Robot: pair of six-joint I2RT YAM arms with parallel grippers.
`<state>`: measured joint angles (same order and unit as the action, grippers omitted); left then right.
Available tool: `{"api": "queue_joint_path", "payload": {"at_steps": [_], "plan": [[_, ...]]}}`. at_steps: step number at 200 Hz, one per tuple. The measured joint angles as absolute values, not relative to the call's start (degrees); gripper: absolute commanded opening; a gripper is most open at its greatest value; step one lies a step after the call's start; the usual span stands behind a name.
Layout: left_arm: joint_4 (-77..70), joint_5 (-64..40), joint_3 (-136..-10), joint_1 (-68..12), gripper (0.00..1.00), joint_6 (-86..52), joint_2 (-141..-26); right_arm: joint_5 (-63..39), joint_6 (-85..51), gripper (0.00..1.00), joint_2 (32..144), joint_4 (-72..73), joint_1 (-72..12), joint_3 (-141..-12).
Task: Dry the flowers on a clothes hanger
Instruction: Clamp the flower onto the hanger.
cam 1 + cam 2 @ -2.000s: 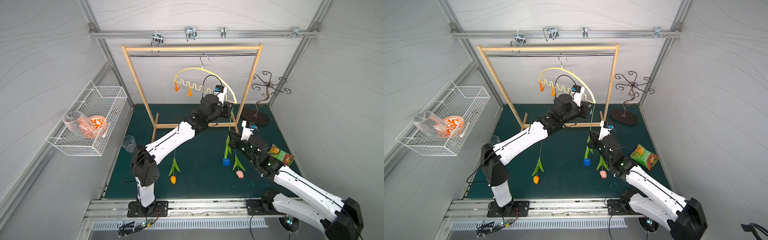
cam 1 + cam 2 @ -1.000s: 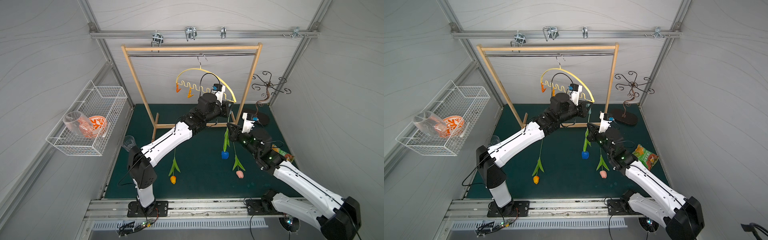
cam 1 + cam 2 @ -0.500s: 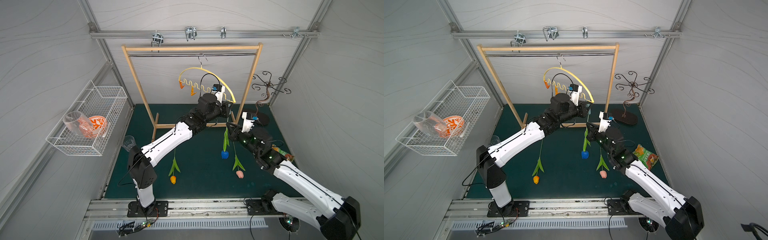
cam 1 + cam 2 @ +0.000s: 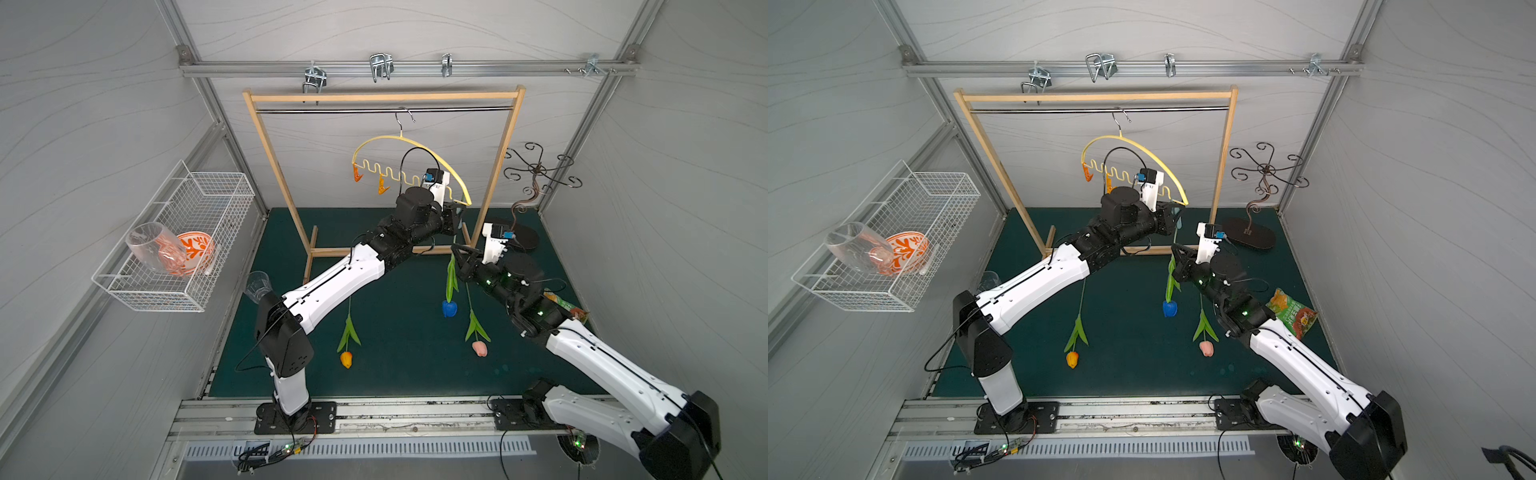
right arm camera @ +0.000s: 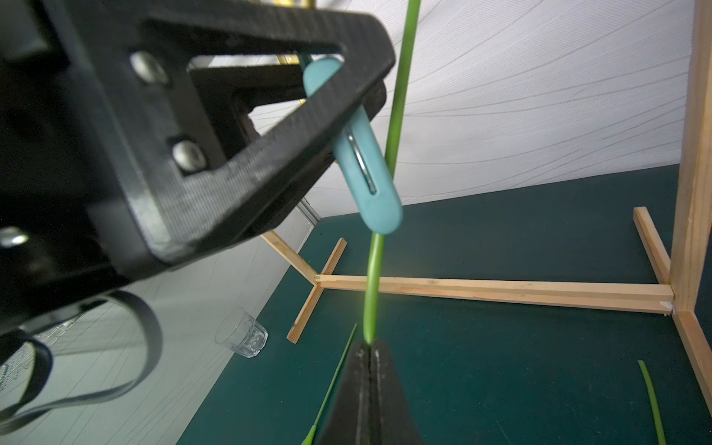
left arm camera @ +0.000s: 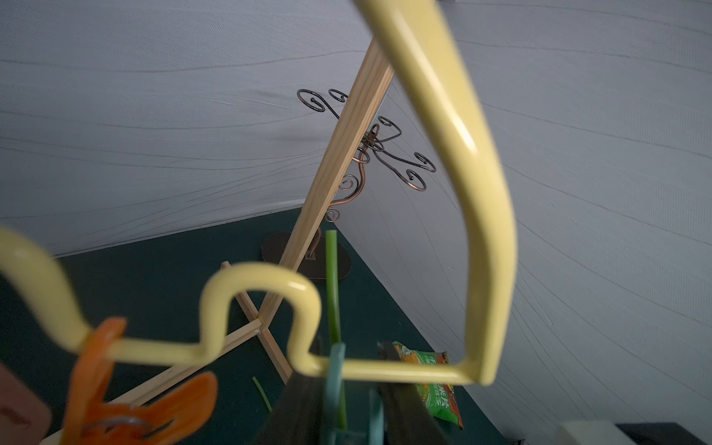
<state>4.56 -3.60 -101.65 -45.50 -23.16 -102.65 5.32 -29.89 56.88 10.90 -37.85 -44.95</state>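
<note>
An orange tulip [image 4: 346, 359] lies on the matte green tabletop [image 4: 395, 374]. Above it, the glossy pale-yellow hanger [image 6: 481, 185], an arch over a wavy bar, hangs on the wooden rack [image 4: 382, 98]. The left fingers [image 6: 296, 408] pinch its smooth teal pin [image 5: 366, 173]. The right fingers [image 5: 354, 404], pressed together, grip the blue tulip [image 4: 449, 308] by its thin stem, head down, stem top at the pin. A pink tulip [image 4: 478, 348] lies on the tabletop.

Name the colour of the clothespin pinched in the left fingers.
The clothespin is teal, clearest in the right wrist view.
</note>
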Motion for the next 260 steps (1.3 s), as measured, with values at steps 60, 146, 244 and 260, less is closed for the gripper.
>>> {"api": "queue_joint_path", "payload": {"at_steps": [60, 146, 244, 260], "plan": [[4.10, -3.62, -100.57, -45.50, 0.43, -23.83, -102.63, 4.67, -29.89, 0.00, 56.77, 10.52, -37.85, -44.95], [4.03, -3.60, -98.50, -45.50, 0.73, -24.12, -101.71, 4.23, -29.34, 0.00, 56.23, 9.82, -37.85, -45.01], [2.87, -2.74, -85.84, -45.50, 0.93, -22.57, -92.33, 5.58, -27.53, 0.01, 56.64, 7.92, -37.85, -45.04], [3.16, -2.48, -83.81, -45.50, 0.96, -22.65, -91.07, 5.80, -27.53, 0.05, 57.14, 7.90, -37.85, -45.04]]}}
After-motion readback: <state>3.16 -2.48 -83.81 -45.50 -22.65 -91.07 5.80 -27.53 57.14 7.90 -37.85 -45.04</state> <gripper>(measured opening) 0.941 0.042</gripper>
